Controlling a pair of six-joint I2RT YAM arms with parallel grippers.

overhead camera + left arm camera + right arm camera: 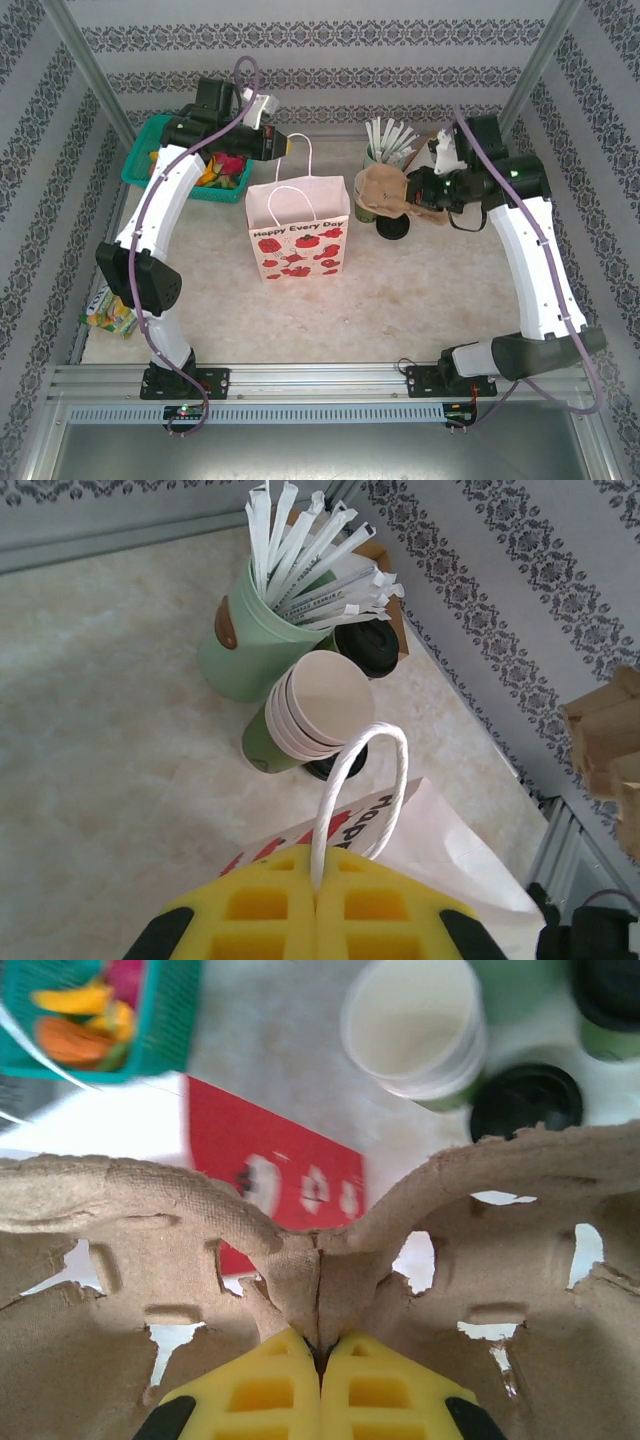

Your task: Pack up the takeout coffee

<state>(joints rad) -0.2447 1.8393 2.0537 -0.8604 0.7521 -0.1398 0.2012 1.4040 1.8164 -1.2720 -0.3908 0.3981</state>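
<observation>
The takeout coffee (368,645) stands straight up, lid on top (left gripper (317,868) pinches the bag handle (322,820), right gripper (320,1348) pinches the cup carrier (120,1200)).

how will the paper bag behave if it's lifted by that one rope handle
The paper bag looks thin, so probably light. Pinched by one rope handle in the left gripper, it will likely hang tilted and sway. Standing tall and narrow, it may tip if pushed.

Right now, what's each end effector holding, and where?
Left end effector: the paper bag, by its white handle. Right end effector: the cardboard cup carrier, by its middle ridge.
</observation>
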